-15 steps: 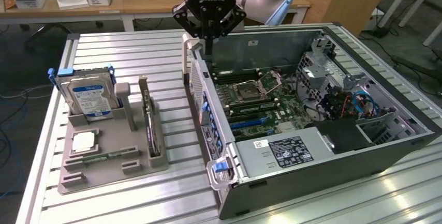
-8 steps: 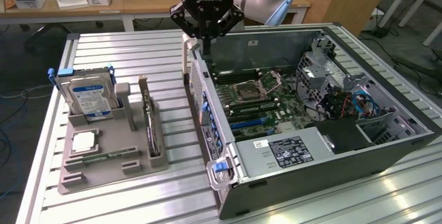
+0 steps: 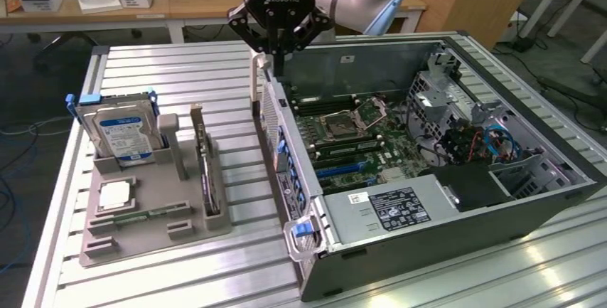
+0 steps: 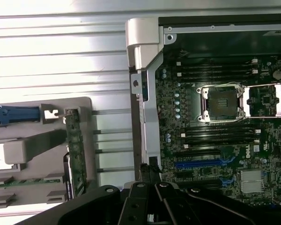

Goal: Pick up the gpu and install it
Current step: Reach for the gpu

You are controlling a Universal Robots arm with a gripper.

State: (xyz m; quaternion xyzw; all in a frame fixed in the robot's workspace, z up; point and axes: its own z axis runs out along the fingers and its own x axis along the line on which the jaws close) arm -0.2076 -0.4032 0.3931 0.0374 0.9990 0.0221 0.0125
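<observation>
Hovering over the case (image 3: pixel 446 226), tool (image 3: pixel 273 62) closed, gpu (image 3: pixel 202 157) racked.

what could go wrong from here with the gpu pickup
1. The gripper is shut and hangs just over the case wall; moving low, it may hit that edge.
2. The gpu stands on edge in a narrow slot of the holder, near the hard drive; an off-centre grasp might tip it or bump the drive.
</observation>
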